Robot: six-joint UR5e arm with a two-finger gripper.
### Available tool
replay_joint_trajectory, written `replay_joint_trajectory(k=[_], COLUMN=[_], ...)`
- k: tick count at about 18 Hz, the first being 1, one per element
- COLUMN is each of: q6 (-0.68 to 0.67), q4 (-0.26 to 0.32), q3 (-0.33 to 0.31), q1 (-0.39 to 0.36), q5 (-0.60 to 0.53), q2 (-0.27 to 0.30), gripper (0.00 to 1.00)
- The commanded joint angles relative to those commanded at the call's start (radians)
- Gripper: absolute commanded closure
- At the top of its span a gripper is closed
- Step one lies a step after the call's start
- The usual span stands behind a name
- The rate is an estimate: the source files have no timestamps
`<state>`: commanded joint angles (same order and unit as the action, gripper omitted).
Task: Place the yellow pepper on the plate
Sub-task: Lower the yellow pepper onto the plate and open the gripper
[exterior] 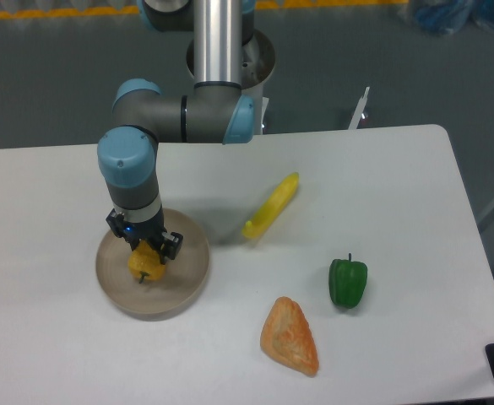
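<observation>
My gripper [148, 250] covers the top of the pepper [145, 263], so I cannot tell how my jaws stand on it or whether it touches the plate [183, 283]. My arm runs out past the top edge. The table [399, 194] is cut off at the left and bottom edges.

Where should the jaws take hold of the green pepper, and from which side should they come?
Grip the green pepper across its blocky body, below the stem, coming from above. It lies on its side with its stem toward the top edge, apart from the orange wedge, so both flanks look free.
</observation>
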<state>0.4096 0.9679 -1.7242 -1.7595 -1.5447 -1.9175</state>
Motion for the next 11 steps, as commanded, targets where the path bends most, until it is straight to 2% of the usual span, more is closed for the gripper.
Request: replay_joint_trajectory(k=[2,7,11], q6=[0.0,-0.002,0.0], q4=[0.0,0.003,0.005], q3=[-0.002,0.009,0.034], q1=[0.002,-0.014,-0.092], q5=[0.0,0.002,-0.017], q2=[0.005,0.04,0.078], gripper=[0.01,0.0,0.0])
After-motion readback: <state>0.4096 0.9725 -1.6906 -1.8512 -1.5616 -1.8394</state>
